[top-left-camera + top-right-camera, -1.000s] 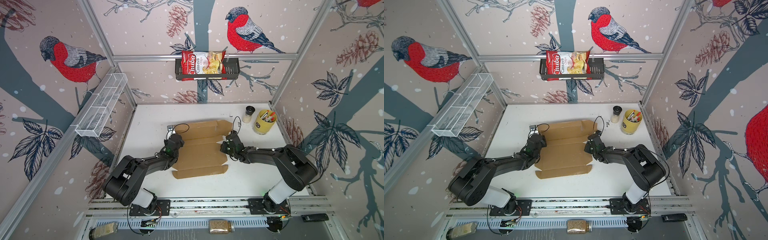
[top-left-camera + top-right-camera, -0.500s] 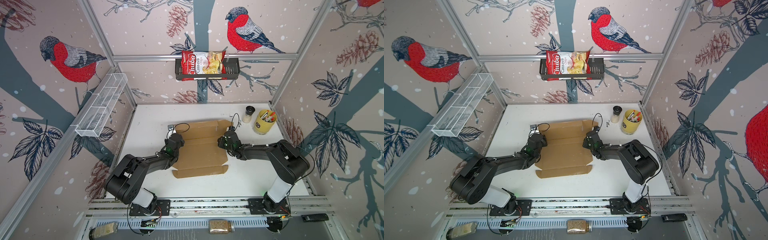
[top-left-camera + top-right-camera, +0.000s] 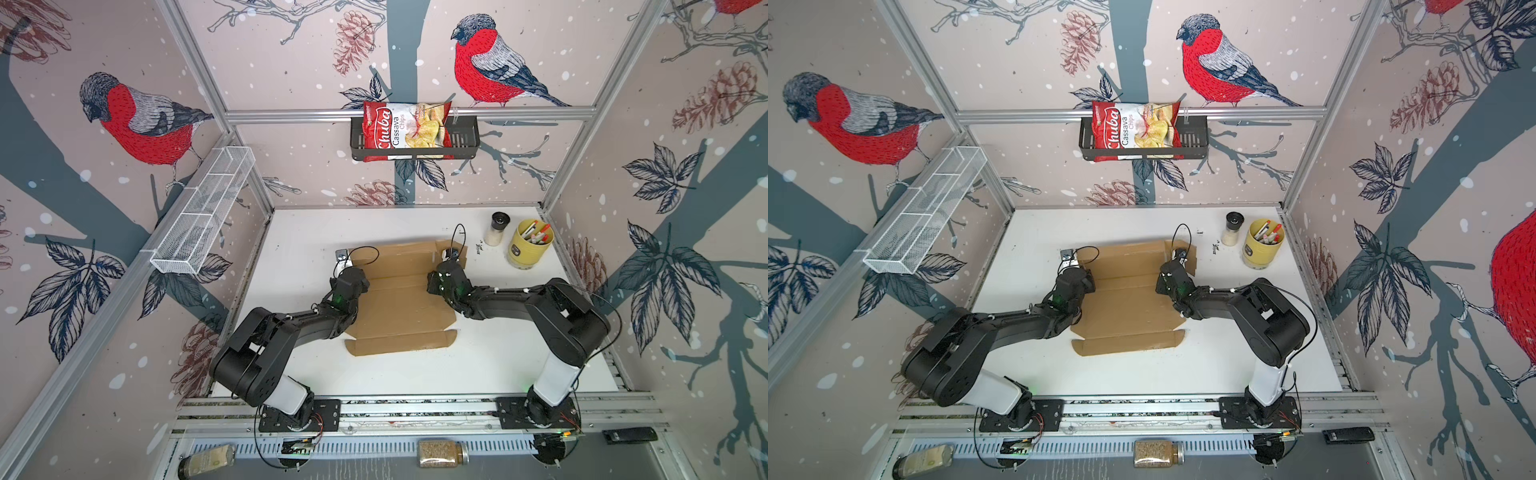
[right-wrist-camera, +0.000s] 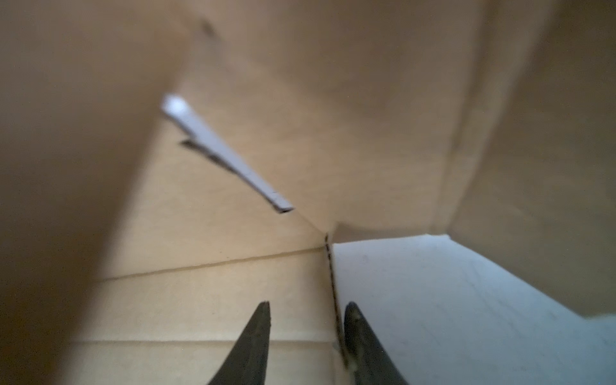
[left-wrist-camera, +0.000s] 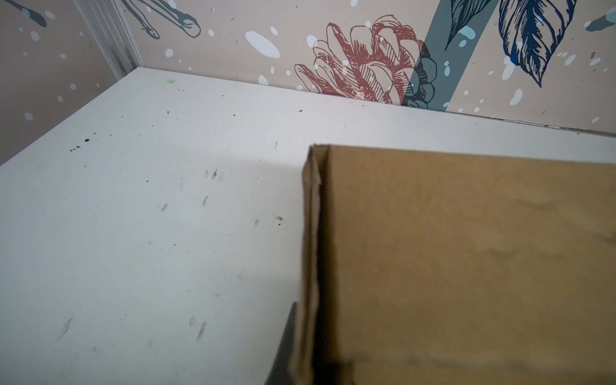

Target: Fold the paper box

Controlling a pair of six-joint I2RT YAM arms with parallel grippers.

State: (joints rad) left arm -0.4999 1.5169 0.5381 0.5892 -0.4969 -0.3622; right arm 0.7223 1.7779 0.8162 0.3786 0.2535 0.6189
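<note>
**Paper box (image 3: pixel 399 299) partly flat at mid-table, one arm on each side edge**

Material: plain brown corrugated cardboard, matt and unprinted. It is a die-cut sheet with straight score lines across it. The paper box lies on the white table (image 3: pixel 415 374), which is scuffed and speckled. In both top views the front flap lies flat with notched corners. One narrow flap at the far right corner stands up.

Left gripper (image 3: pixel 348 270): clenched on the left side flap. In the wrist view one dark finger (image 5: pixel 283 350) presses against the flap's doubled, wavy edge. The second finger is hidden behind the board.

Right gripper (image 4: pixel 306 310): released. Two dark tapered fingers are parted, straddling a raw cut edge that runs just beside one of them. A thin slot in the board shows beyond, blurred.

Count:
- 1 box, 2 arms
- 1 yellow cup (image 3: pixel 530 245) of pens
- 1 black-capped shaker (image 3: pixel 496 228)
- 1 chips bag (image 3: pixel 405 131) in a black wire basket (image 3: pixel 465 141)
- 1 white mesh rack (image 3: pixel 203 216)
</note>
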